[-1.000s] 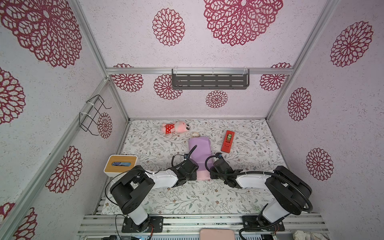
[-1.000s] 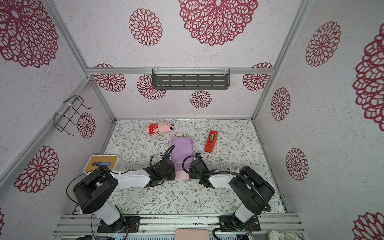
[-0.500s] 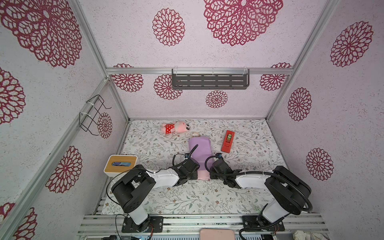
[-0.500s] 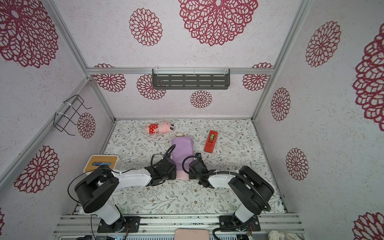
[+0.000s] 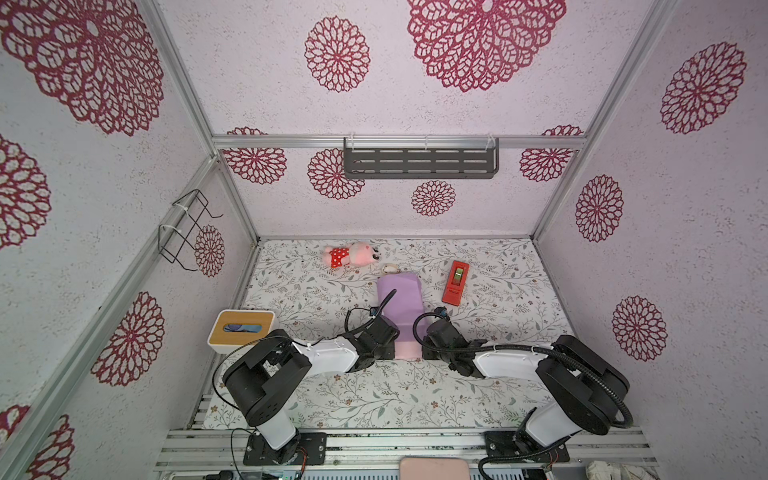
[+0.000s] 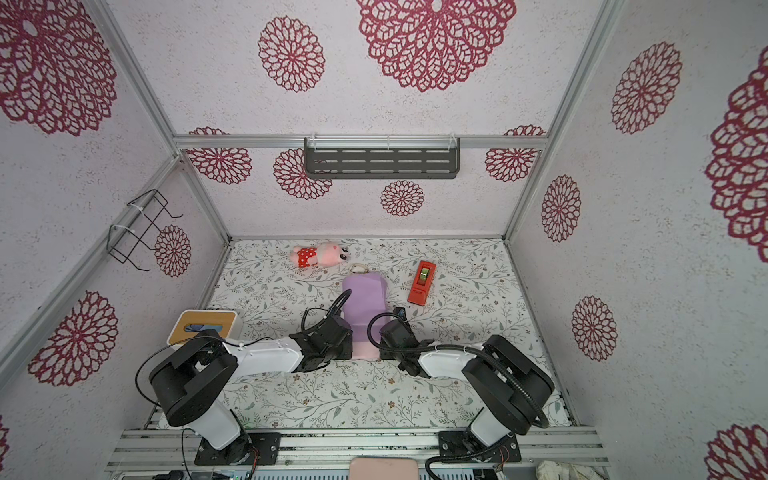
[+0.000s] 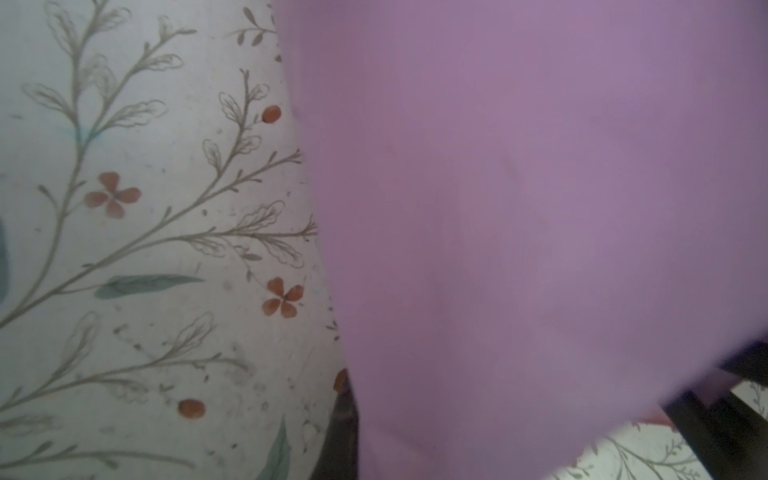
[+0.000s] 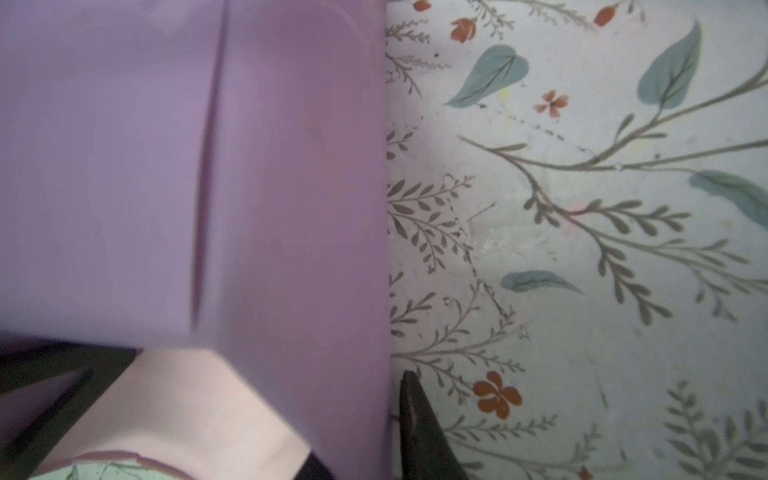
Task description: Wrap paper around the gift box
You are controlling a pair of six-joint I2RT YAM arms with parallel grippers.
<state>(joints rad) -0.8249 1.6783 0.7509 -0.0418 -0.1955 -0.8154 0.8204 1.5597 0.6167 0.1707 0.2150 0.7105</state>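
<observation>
Left jaws pinched shut on the paper; right jaws at its other side, state unclear

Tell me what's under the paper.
A box-shaped hump seems to lift the paper, and something pale pink, likely the box itself, shows at the paper's near edge. Around the paper's other edges only the tablecloth shows.
</observation>
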